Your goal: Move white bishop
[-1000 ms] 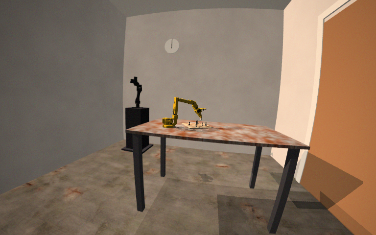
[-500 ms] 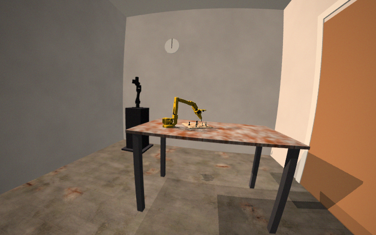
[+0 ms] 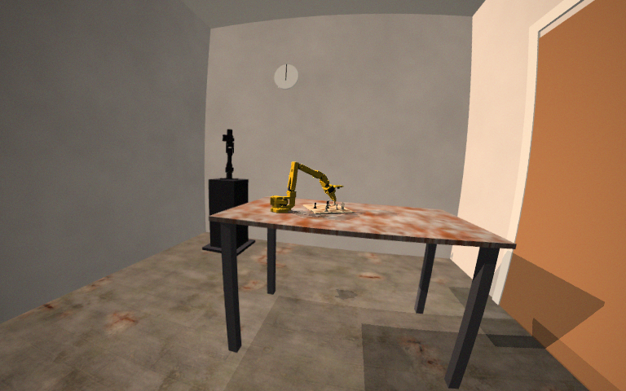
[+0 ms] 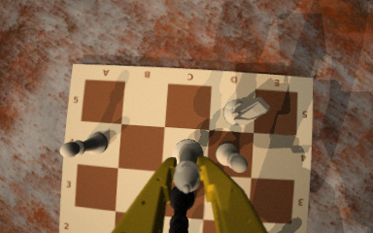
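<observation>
- Seen from the wrist, the yellow pincer (image 4: 186, 177) is closed on the white bishop (image 4: 186, 165), whose rounded top shows between the two yellow fingers.
- The bishop hangs over the light square in column C, row 4, of the chessboard (image 4: 146, 73); whether its foot touches the board is hard to tell from here.
- A dark piece (image 4: 180, 209) stands just behind the bishop, lower between the fingers.
- A white pawn (image 4: 230, 156) stands just beside the bishop on D4.
- A white pawn (image 4: 84, 146) sits near the board's edge in column A.
- Another white piece (image 4: 245, 109) stands on the far row, about D5 and E5.
- From the room view, the arm (image 3: 304, 177) reaches down over the board on the worktop (image 3: 415, 226).
</observation>
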`<state>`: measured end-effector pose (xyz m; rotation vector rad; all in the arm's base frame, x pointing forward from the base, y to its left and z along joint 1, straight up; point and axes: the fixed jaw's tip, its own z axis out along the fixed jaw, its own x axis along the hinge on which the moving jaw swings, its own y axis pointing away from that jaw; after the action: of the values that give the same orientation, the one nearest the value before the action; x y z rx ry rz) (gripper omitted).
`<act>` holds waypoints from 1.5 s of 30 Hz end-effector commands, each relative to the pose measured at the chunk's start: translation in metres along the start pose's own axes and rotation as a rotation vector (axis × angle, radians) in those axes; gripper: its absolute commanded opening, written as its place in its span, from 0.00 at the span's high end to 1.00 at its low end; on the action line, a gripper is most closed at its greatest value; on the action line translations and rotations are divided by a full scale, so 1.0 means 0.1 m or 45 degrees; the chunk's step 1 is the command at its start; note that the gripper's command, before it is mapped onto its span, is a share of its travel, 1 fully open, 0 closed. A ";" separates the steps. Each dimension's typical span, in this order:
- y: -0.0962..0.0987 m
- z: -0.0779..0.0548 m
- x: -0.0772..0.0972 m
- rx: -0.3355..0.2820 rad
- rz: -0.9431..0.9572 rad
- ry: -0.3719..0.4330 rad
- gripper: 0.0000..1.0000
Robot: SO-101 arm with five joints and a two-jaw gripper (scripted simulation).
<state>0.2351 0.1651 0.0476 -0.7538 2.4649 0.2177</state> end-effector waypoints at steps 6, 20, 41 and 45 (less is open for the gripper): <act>0.02 0.10 0.10 -0.007 -0.012 0.033 1.00; 0.03 0.11 0.11 -0.008 -0.013 0.033 1.00; 0.05 0.08 0.11 -0.014 -0.023 0.033 1.00; 0.05 0.08 0.11 -0.014 -0.023 0.033 1.00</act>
<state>0.2301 0.1647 0.0337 -0.7711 2.4833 0.2135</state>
